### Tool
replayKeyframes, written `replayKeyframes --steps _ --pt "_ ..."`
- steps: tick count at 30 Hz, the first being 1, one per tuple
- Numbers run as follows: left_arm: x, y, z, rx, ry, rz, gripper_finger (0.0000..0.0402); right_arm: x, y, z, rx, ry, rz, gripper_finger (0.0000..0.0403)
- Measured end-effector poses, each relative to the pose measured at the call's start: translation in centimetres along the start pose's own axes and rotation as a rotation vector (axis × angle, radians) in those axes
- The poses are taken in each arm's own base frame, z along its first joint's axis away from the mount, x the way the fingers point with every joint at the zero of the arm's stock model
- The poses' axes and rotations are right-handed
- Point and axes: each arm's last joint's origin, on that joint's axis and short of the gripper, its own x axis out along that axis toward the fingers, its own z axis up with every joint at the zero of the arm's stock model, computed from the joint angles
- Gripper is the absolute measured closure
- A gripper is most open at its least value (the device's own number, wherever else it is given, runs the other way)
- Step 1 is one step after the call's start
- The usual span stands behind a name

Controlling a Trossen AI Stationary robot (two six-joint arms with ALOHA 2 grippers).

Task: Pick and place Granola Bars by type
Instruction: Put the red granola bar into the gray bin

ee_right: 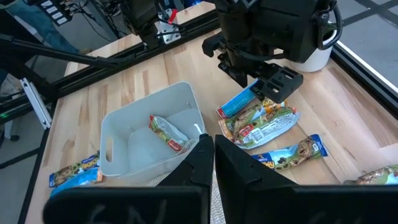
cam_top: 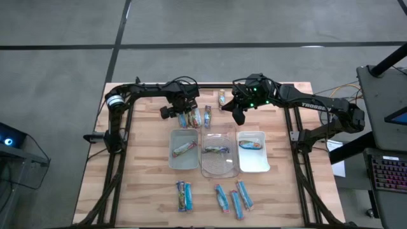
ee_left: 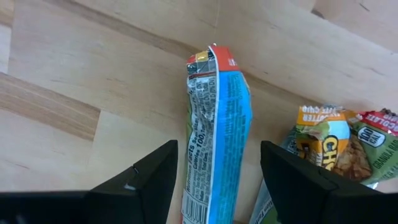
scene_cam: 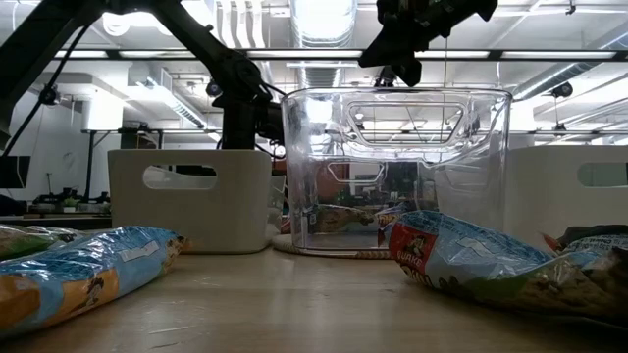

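My left tool [ee_left: 214, 180], half open, straddles the blue bar [ee_left: 217, 130] lying on the desk [ee_left: 74, 74] behind the trays [cam_top: 184, 150]; I should centre, descend and pinch its middle, while my shut right tool [cam_top: 240, 113] waits above.

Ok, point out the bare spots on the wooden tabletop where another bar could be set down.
Bare wood flanks the three trays: left of the white left tray and right of the white right tray. The front corners are free too. Crowded: the far-side cluster of bars under the left gripper, and the front row of bars.
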Motion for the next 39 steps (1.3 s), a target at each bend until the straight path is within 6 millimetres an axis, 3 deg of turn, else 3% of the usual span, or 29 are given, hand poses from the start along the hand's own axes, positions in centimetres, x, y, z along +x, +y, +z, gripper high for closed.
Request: replayKeyframes --steps 12,21,33,39 --pt "0.0 0.0 0.0 0.001 0.001 0.0 0.0192 0.0 0.0 0.0 0.003 0.0 0.0 0.0394" --pt "0.92 0.74 -0.25 -0.011 0.03 0.025 0.0224 0.0 0.0 0.01 0.003 -0.001 0.0 0.0394" --pt "0.75 0.44 -0.23 -0.006 0.037 0.002 0.0231 0.0 0.01 0.01 0.002 -0.001 0.0 0.0394" --pt "0.74 0.43 -0.27 -0.005 0.052 0.0 0.0262 0.0 0.01 0.02 0.002 -0.002 0.0 0.0394"
